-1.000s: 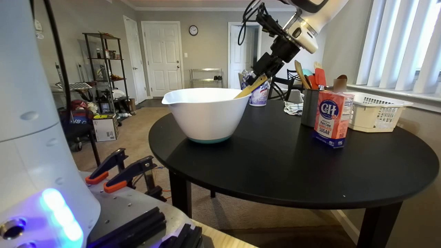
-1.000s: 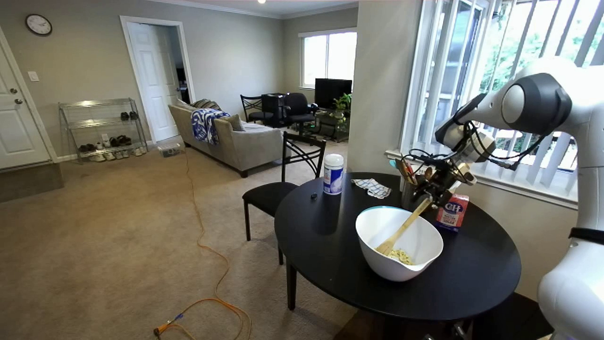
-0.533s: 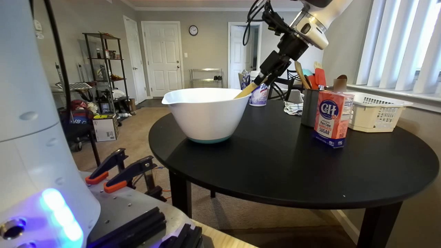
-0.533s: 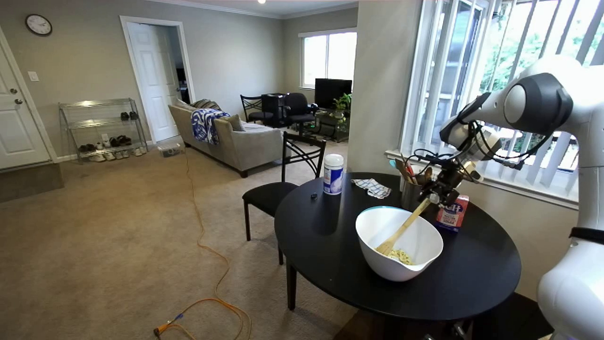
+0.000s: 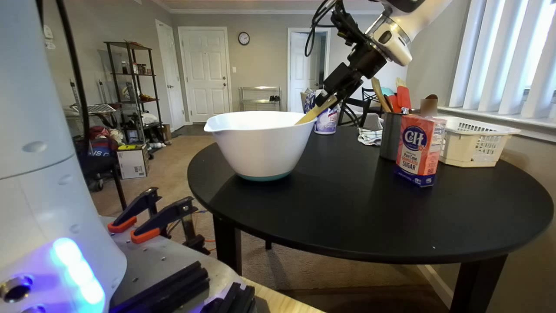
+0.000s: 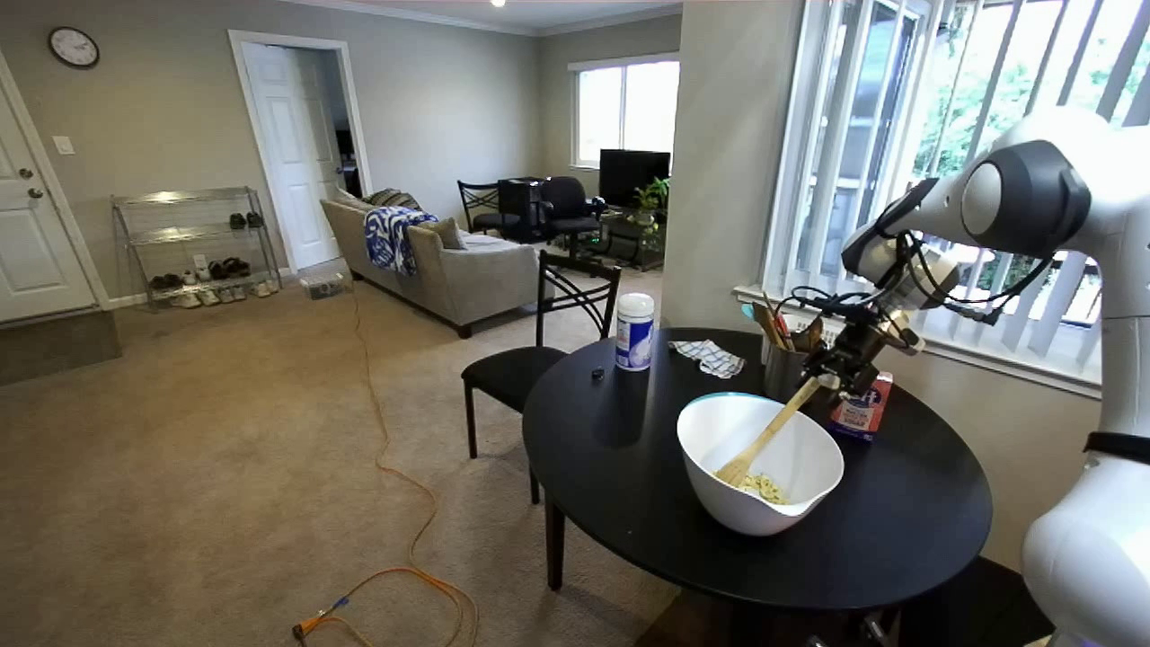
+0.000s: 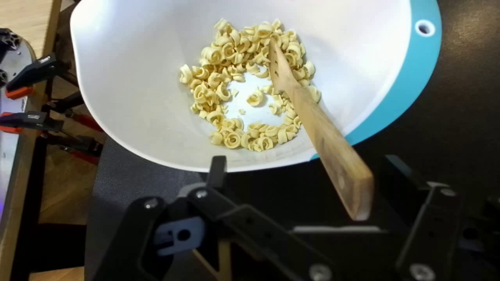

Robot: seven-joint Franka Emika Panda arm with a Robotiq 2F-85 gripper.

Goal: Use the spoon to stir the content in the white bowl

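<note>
The white bowl [image 5: 265, 145] stands upright on the black table in both exterior views [image 6: 723, 503] and fills the upper wrist view [image 7: 136, 89]. Yellow curled pasta [image 7: 213, 56] lies in its bottom, also seen in an exterior view [image 6: 765, 488]. The wooden spoon [image 7: 312, 121] leans in the bowl, its head in the pasta and its handle over the rim, in both exterior views [image 5: 309, 115] [image 6: 774, 431]. My gripper [image 7: 309, 168] is open, its fingers on either side of the handle end, with gaps on both sides. It shows beyond the rim in both exterior views [image 5: 326, 99] [image 6: 825, 373].
A sugar box [image 5: 419, 150] and a metal utensil holder [image 5: 390, 137] stand near the arm. A cream basket [image 5: 471, 145] is behind them. A wipes canister [image 6: 634, 332] and a checked cloth [image 6: 710, 358] lie farther back on the black table [image 6: 611, 485].
My gripper first shifted slightly away from the bowl and up, then came slightly back down around the handle end. The spoon and bowl have not visibly moved.
</note>
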